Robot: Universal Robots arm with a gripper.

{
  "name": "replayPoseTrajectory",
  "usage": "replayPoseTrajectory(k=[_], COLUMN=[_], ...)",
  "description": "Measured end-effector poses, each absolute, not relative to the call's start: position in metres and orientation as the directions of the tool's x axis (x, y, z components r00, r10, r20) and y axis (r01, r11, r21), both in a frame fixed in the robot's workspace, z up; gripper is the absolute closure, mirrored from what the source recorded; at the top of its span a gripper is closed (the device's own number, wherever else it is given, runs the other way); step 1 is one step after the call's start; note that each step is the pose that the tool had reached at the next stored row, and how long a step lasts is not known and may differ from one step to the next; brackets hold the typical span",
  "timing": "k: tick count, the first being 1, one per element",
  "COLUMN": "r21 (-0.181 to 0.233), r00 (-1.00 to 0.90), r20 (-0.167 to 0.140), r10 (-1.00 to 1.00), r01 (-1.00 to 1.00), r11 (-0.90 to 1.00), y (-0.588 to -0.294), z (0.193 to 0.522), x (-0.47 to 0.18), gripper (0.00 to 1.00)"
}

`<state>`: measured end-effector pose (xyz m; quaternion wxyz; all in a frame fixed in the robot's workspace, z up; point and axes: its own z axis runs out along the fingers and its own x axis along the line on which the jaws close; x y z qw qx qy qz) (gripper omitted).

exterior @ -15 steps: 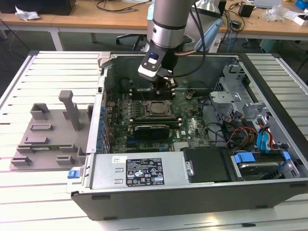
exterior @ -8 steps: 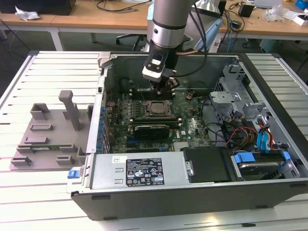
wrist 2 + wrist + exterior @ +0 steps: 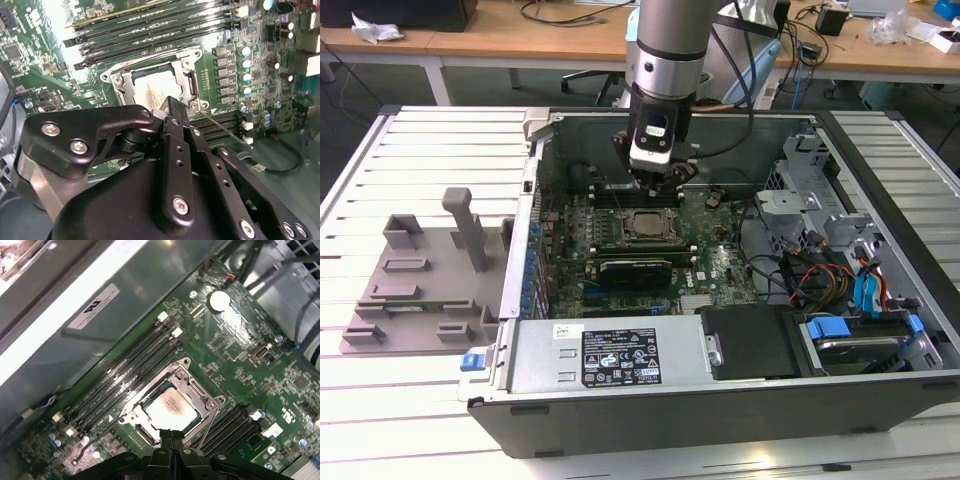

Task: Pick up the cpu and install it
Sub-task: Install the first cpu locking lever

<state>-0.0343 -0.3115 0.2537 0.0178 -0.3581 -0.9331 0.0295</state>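
Item: my gripper (image 3: pixel 171 439), fingertips pressed together, nothing held between them, hanging above the motherboard (image 3: pixel 240 365) inside the open computer case (image 3: pixel 720 400).

Item: the cpu (image 3: pixel 169 407), lying flat inside the socket frame (image 3: pixel 197 390), directly below and just ahead of my fingertips; apparently seated already.

Item: memory slots (image 3: pixel 125 375), flanking the socket on both sides.

Handling note: I judge the step is best done by staying vertical and centred over the chip, avoiding the frame edges and the latch lever (image 3: pixel 225 129).
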Motion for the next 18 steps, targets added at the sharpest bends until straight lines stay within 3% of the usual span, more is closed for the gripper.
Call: replayPoseTrajectory(k=[18], r21=[-0.068], r00=[-0.908], r20=[0.012], r10=[0.418], r01=[0.417], r11=[0.907], y=[-0.3115], z=[0.2537], x=[-0.0342], gripper=[0.89])
